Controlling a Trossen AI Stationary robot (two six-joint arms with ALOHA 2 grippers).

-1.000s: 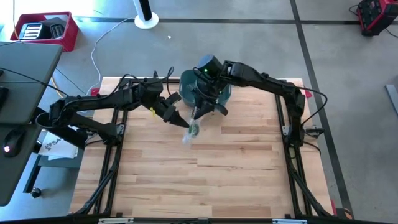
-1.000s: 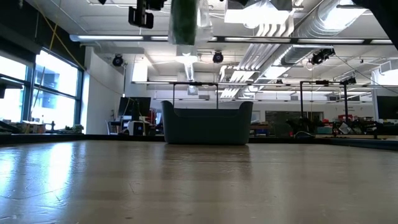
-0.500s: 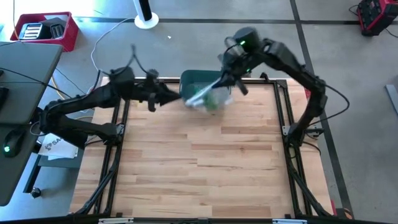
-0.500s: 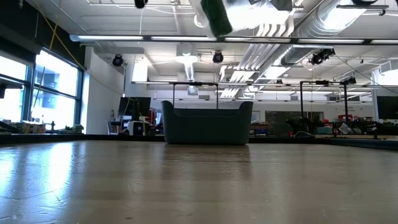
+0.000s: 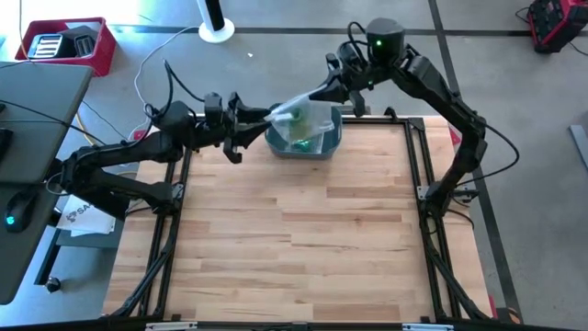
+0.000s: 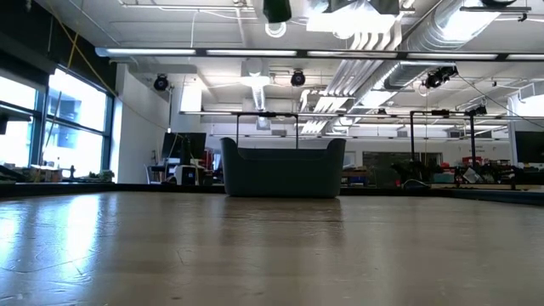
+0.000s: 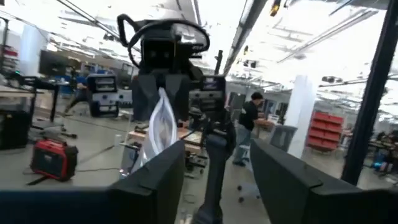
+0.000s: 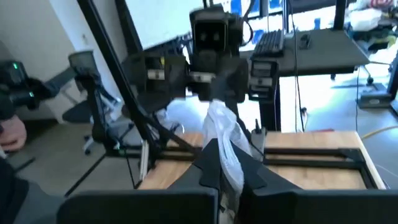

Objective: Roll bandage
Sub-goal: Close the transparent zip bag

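Bandage (image 5: 296, 117), a pale, filmy strip with a green roll at its lower part, hangs stretched in the air above a dark bin (image 5: 326, 145) at the far edge of the wooden counter (image 5: 294, 239). The right gripper (image 5: 342, 89) is raised above the bin's far side, its fingers pinched together on the strip's upper end; the right wrist view shows the white material bunched between them. The left gripper (image 5: 260, 119) sits just beside the bin's left rim, near the strip's other end, with its fingers spread apart and nothing clamped between them. The material looks very light, soft and limp, likely to sag, twist and slip, so it is probably best held by an edge or end with a firm pinch. The green seen over the bin is in the lower part of the hanging strip, not on the bin's bottom. The rest of the counter carries nothing visible.
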